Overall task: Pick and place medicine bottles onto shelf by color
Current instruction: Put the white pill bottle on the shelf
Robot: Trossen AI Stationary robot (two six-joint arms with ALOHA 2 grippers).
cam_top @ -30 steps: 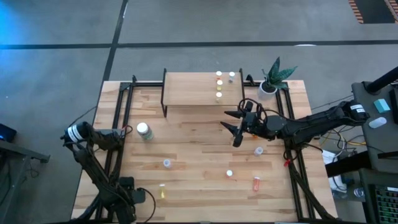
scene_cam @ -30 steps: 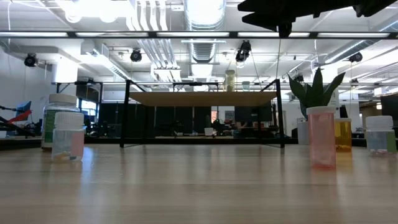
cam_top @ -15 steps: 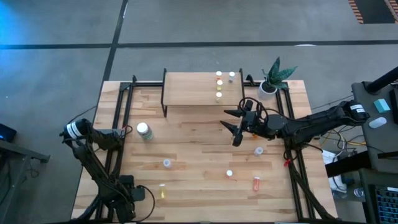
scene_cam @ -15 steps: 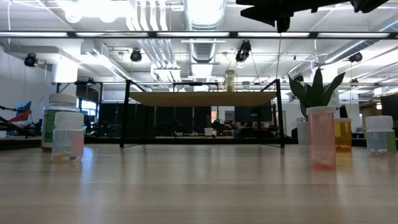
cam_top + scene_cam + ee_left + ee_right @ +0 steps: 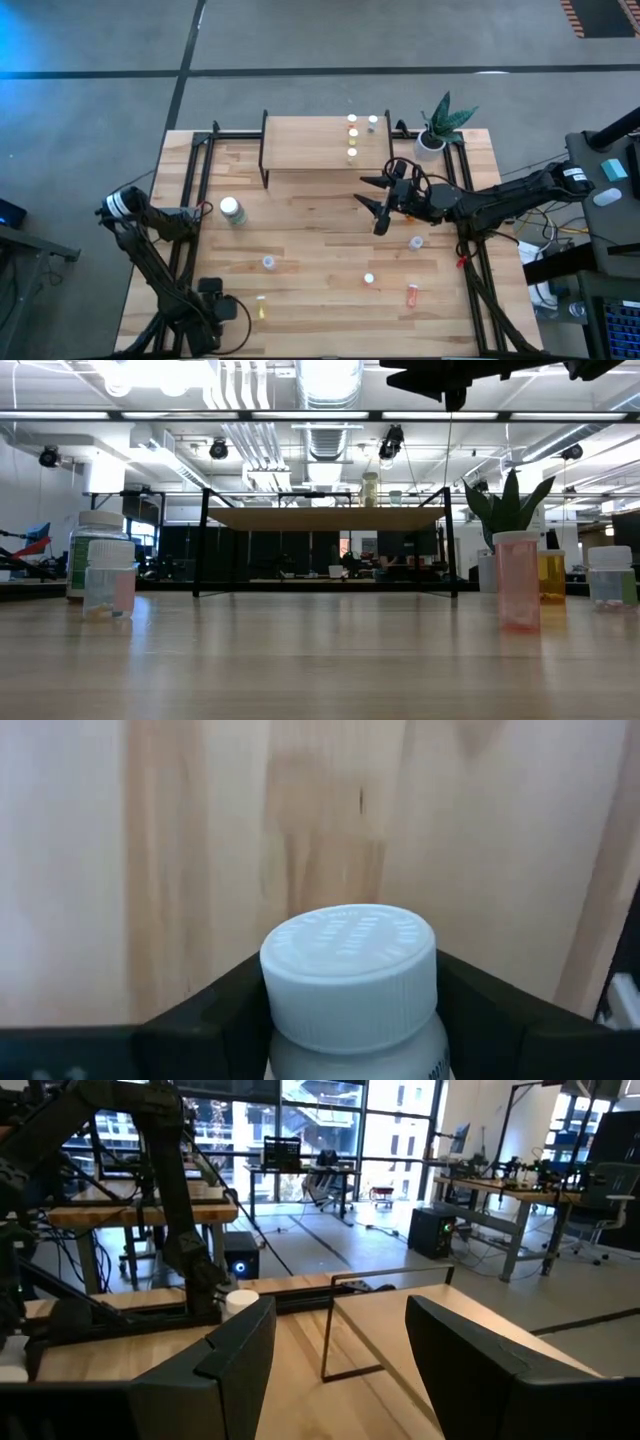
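Observation:
A large white bottle with a white cap and a green label stands upright on the table's left side. My left gripper is well away from it. My right gripper hovers open above the table, near the right end of the shelf. Several small bottles stand at that end of the shelf top. On the table are two clear bottles, a white-capped bottle, an orange-red bottle and a yellow bottle. My left gripper holds another white-capped bottle just below its cap, pinched between the two fingers. The fingers come down from above. The bottle stands upright with its base on the table.
A potted plant stands at the far right corner beside the shelf. Black frame rails run along the table's left and right sides. Bare wood lies between the shelf and the scattered bottles.
My left arm's rear joints have drifted slightly toward the far edge, while its gripper has moved a little way over the table.

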